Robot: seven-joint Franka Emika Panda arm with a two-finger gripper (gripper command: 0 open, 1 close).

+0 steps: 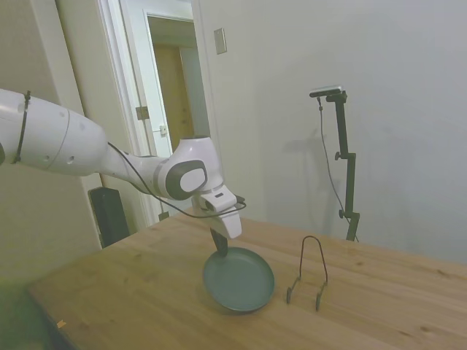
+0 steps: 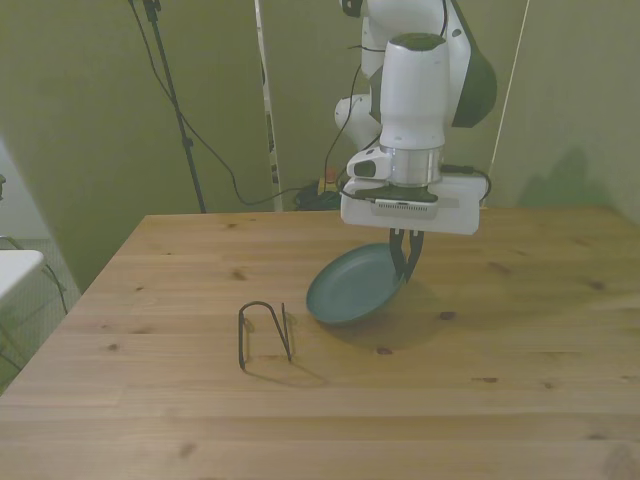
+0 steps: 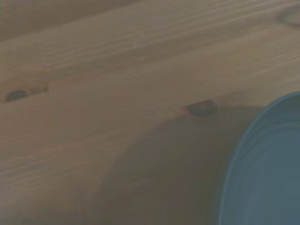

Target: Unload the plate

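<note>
The jaws are pinching the upper rim of the plate, their dark fingers pressed one on each face of the thin edge. That narrow pinch looks like the only hold a shallow dish allows, since there is no handle and the rim alone gives something to squeeze.

The plate hangs tilted from that hold, its hollow side turned toward the front view's left, its low edge at or just above the desk; from the side view the plate seems to rest its bottom rim on the wood, though I cannot say for sure that it touches. A shadow lies under it on the boards. The wrist view catches only a curved slice of the plate with its shadow over the wood grain.

Just beside it, apart from it, stands the wire stand, a thin black arch on small feet, with nothing in it. In the side view the wire stand sits close to the plate's far rim without touching.

My guess is that the plate has already left the stand and is being set flat; the tilt fits lowering one edge first so that the dish lies down gently when released.
</note>
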